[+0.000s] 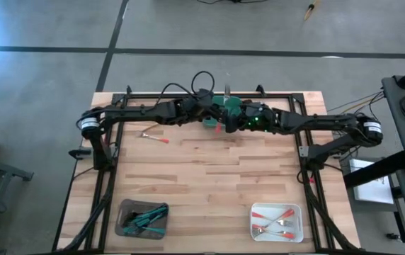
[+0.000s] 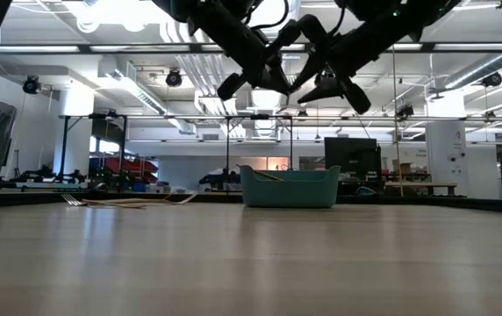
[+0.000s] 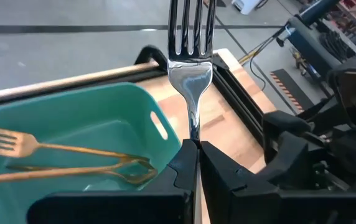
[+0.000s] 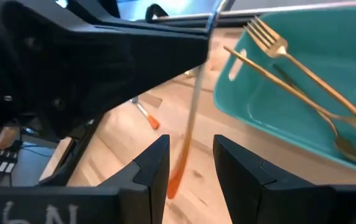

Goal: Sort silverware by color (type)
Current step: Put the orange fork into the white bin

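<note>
Nearest the overhead camera, both dark arms reach inward and meet above the far middle of the wooden table (image 1: 209, 170), beside a teal tray (image 1: 225, 108) that stands at the table's far edge. Within that tray lie all-gold pieces, among them a gold fork (image 4: 271, 38) with a long thin handle crossing other gold handles. On the near edge sit a grey tray (image 1: 143, 219) filled with teal-handled silverware and a white tray (image 1: 277, 221) holding red-handled silverware with metal heads. Left gripper (image 3: 196, 149) is clamped tight on a fork (image 3: 190, 62) held upright, its polished silver head and four tines pointing away from the fingers, the neck narrowing into the closed jaws. Its handle hangs below and ends in a red-orange tip (image 4: 175, 180), which sits between the fingers of the right gripper (image 4: 190, 165); those fingers stand spread on either side of the handle and are not touching it. One more red-handled utensil (image 1: 154, 137) lies loose on the table, on the left arm's side, well apart from all three trays.
</note>
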Motion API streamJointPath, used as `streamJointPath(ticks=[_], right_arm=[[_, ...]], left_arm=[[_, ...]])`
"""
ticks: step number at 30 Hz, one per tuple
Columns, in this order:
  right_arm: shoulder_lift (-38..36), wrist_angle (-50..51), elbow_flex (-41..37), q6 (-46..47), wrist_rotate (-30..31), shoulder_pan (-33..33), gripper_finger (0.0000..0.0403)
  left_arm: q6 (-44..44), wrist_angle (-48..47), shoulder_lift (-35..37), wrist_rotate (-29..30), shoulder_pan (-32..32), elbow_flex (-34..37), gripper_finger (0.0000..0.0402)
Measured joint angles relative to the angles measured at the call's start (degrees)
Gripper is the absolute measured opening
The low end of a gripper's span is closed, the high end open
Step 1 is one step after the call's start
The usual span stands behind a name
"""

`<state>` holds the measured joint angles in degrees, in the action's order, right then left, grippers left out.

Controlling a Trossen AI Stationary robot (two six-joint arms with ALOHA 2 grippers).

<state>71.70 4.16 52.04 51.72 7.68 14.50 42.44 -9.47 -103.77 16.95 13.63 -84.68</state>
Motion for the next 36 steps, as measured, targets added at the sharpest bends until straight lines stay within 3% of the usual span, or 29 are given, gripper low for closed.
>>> streamJointPath(ticks=[36], right_arm=[[0.40, -2.70, 2.93, -5.69, 1.33, 0.04, 0.0098]], left_arm=[[-0.97, 3.18, 3.65, -1.02, 1.19, 0.11, 0.0000]])
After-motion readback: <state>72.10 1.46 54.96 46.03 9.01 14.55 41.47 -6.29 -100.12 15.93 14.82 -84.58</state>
